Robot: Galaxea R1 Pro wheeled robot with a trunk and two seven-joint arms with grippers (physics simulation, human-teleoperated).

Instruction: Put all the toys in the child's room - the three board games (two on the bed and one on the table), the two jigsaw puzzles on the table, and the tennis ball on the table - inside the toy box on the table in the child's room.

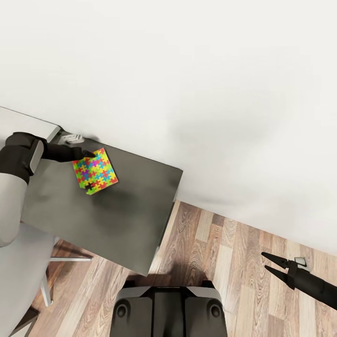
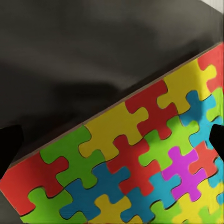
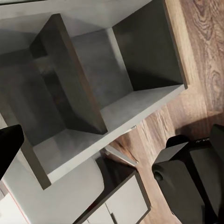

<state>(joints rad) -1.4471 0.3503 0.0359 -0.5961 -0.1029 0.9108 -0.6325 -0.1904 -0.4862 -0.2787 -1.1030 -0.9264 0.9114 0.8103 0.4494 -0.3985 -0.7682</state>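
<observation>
One jigsaw puzzle [image 1: 96,172], a flat mat of bright interlocking pieces, lies on the dark grey side unit [image 1: 131,210] of the table. My left gripper [image 1: 88,153] hovers at the puzzle's far left corner. In the left wrist view the puzzle [image 2: 135,158] spreads close below the gripper [image 2: 112,142], which is open, with its dark fingertips [image 2: 9,144] wide apart. My right gripper [image 1: 273,263] hangs open and empty over the wooden floor at the right. The toy box, board games, tennis ball and bed are out of view.
The light grey desk top [image 1: 23,122] joins the side unit at the far left, against a white wall. A white chair [image 1: 28,267] stands at the lower left. The side unit's open shelves [image 3: 93,93] face the floor [image 1: 224,252]. My base [image 1: 168,309] sits below.
</observation>
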